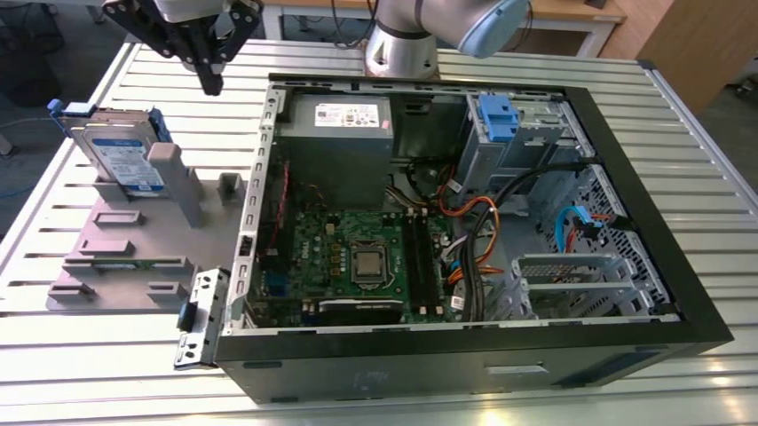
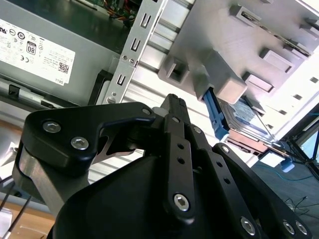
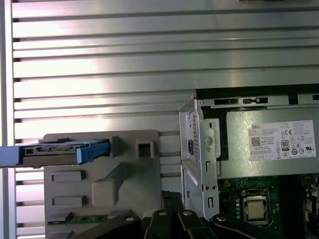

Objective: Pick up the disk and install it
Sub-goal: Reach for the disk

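Disk (image 1: 119,158): upright in grey fixture (image 1: 154,240), lower edge hidden behind a post (image 1: 177,182). Gripper (image 1: 213,84): at disk's one o'clock in exterior view, jaws drawn together, empty, apart from disk.

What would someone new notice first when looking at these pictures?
The open computer case sits at the centre of the exterior view, its motherboard bare. At that view's left the disk stands on edge in a grey holder, and the gripper, shut and empty, hangs above the table near the holder.
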`<act>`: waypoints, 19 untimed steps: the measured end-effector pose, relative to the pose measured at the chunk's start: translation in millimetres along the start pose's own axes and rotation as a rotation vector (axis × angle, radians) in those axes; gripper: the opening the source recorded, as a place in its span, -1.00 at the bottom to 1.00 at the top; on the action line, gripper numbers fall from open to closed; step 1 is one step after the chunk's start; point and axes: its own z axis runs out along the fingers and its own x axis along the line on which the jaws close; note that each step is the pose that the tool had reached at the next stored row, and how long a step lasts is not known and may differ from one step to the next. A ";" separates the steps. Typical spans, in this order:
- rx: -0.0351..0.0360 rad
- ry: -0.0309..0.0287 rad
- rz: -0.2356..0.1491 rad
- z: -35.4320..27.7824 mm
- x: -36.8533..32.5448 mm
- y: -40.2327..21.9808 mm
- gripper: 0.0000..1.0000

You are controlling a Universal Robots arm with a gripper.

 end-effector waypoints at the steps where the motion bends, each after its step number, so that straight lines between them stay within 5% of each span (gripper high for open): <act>1: 0.0000 0.0000 0.000 0.0 0.3 0.0 -0.79; 19: 0.0000 0.0000 0.000 -0.1 4.6 -0.3 -0.79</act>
